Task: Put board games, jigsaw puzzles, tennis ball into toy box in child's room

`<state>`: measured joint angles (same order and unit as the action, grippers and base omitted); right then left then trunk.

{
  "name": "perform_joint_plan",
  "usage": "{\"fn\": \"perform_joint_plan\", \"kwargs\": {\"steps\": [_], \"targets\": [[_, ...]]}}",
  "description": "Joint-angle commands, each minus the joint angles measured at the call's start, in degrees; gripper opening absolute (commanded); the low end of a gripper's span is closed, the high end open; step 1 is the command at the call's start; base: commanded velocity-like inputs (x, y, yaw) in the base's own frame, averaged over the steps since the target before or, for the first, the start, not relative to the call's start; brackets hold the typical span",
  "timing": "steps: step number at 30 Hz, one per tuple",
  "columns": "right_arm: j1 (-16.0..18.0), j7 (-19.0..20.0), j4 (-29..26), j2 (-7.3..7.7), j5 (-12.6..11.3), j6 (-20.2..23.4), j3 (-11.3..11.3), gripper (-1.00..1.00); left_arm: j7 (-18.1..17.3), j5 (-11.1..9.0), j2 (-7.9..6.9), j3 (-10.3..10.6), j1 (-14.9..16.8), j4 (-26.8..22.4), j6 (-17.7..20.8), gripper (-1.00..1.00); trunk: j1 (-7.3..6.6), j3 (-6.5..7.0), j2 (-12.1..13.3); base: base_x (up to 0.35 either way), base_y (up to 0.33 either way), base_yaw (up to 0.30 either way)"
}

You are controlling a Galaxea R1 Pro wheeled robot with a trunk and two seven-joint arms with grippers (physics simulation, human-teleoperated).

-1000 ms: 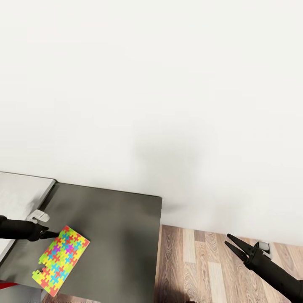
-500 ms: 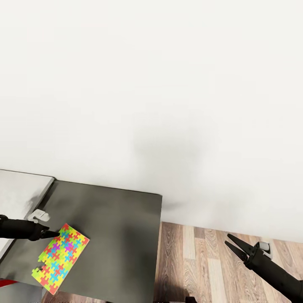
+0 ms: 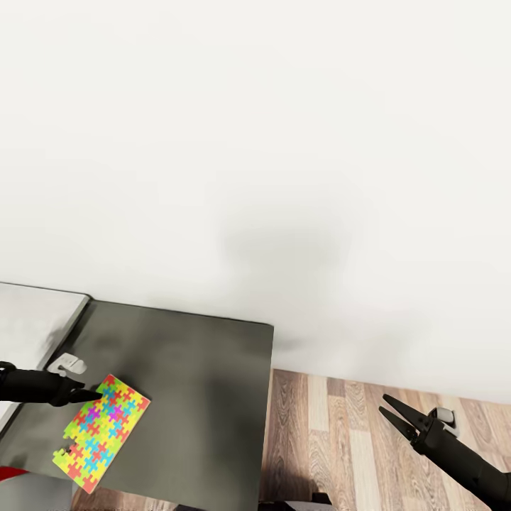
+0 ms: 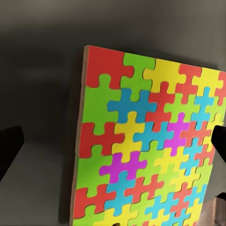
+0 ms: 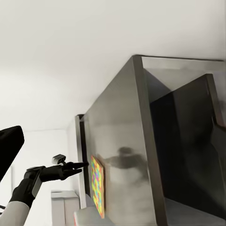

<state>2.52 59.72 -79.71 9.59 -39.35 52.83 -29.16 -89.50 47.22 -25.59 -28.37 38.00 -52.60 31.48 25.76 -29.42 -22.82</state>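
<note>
The left gripper [image 3: 91, 392], jaws spread wide, hovers at the far edge of a jigsaw puzzle [image 3: 99, 433] lying flat on the table's [image 3: 206, 397] dark section, seemingly untouched. The right gripper [image 3: 390, 415] hangs open over the wood floor [image 3: 341, 440].

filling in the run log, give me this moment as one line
left gripper: open, at edge of flat multicoloured jigsaw puzzle | puzzle: on dark grey desk section | right gripper: open, over wood plank floor

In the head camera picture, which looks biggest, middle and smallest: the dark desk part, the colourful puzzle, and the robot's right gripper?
Largest to smallest as they look:
1. The dark grey desk section, by far.
2. The jigsaw puzzle.
3. The right gripper, open over the wood floor.
The gripper sits nearer the camera, so its true size may be smaller.
</note>
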Motion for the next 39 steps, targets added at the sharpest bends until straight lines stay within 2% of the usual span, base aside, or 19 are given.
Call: {"fn": "perform_joint_plan", "kwargs": {"steps": [1, 15, 30, 39], "targets": [[0.03, 0.16, -0.01, 0.03, -0.02, 0.25, -0.06, 1.00, -0.50, 0.51, 0.07, -0.10, 0.06, -0.05, 0.60, 1.00, 0.03, -0.17, -0.10, 0.000, 0.000, 0.000], [0.03, 0.22, -0.06, 0.23, -0.02, 0.25, -0.10, 1.00, -0.50, 0.51, 0.35, -0.10, 0.06, -0.05, 0.59, 1.00, 0.03, -1.47, -0.10, 0.000, 0.000, 0.000], [0.03, 0.27, -0.09, 0.18, -0.02, 0.25, -0.12, 1.00, -0.50, 0.51, 0.36, -0.19, 0.06, -0.05, -1.05, 1.00, 0.03, -2.75, -0.10, 0.000, 0.000, 0.000], [0.03, 0.31, -0.09, 0.24, -0.02, 0.25, -0.19, 1.00, -0.50, 0.51, 0.36, -0.19, 0.06, -0.05, -1.07, 1.00, 0.03, -2.93, -0.10, 0.000, -0.006, 0.000]]}}
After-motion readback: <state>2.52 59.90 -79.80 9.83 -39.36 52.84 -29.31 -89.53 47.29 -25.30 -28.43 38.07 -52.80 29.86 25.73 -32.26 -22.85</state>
